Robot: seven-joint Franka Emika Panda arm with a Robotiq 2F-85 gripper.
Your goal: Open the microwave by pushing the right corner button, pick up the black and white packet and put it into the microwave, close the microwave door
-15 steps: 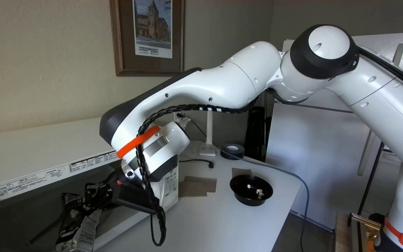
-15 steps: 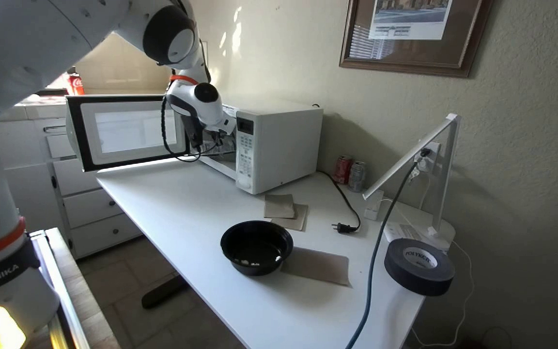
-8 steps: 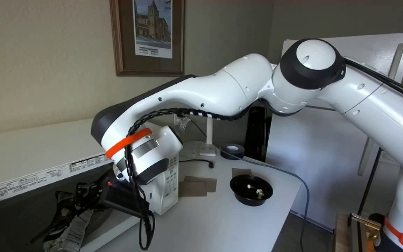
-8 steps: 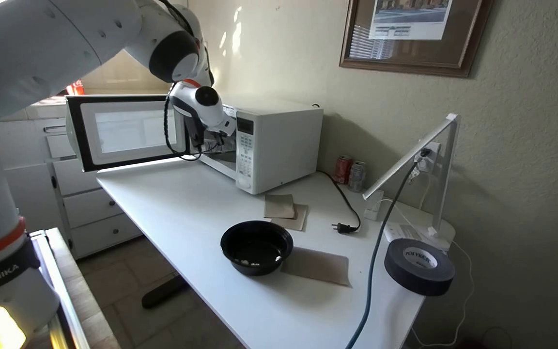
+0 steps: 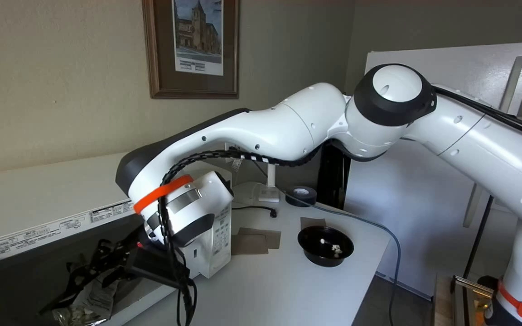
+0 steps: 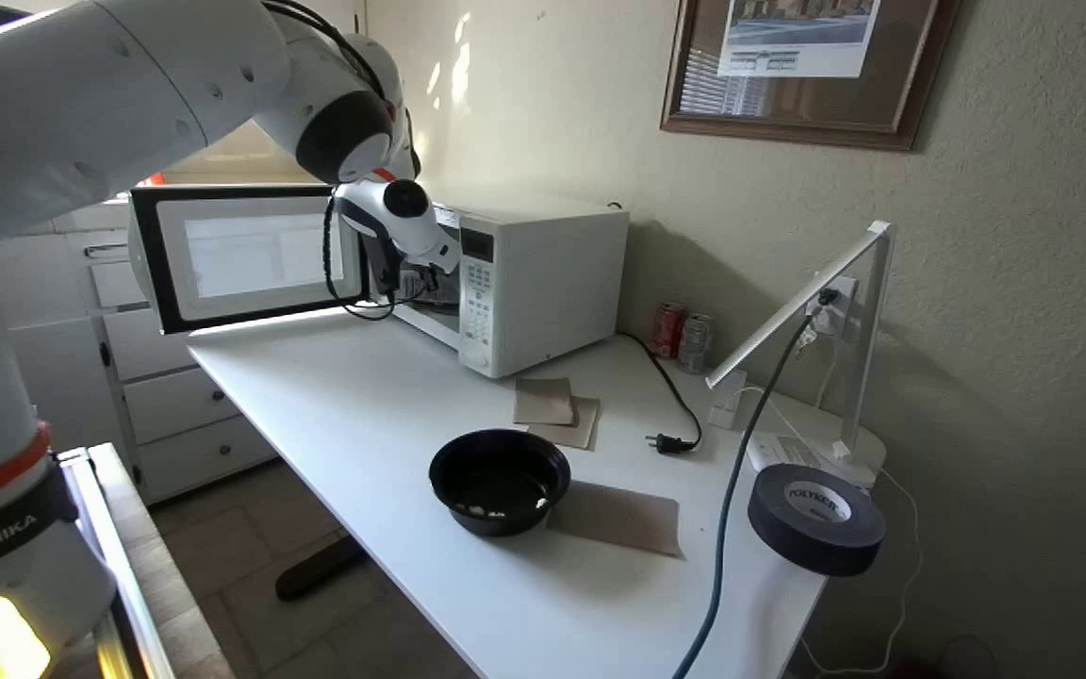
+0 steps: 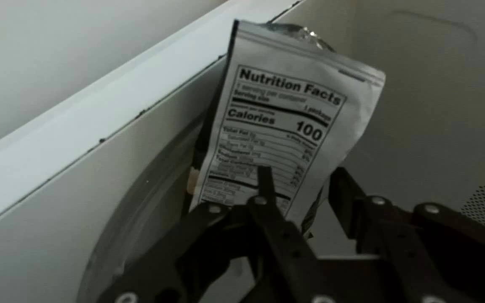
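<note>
The white microwave (image 6: 557,273) stands at the table's back, its door (image 6: 255,250) swung wide on the left. In an exterior view, the black and white packet (image 5: 86,301) lies low inside the cavity, partly cut off by the frame's bottom. My gripper (image 5: 100,266) reaches into the cavity just above it. Seen from the wrist, the jaws of the gripper (image 7: 302,170) stand apart, and the packet (image 7: 280,109) lies beyond them with its printed white side up, over the glass turntable (image 7: 137,202). My left finger hides its near end.
A black bowl (image 6: 500,500) with white bits sits on the table (image 6: 336,396). Brown flat sheets (image 6: 543,401) lie beside the microwave. Farther right are a black plug (image 6: 673,443), a tape roll (image 6: 816,547) and two cans (image 6: 695,342). The cavity's front lip (image 7: 95,122) runs close to the packet.
My arm has come down and slightly deeper into the microwave. The fingers, earlier closed on the packet, have spread, and the packet has sunk lower below them.
</note>
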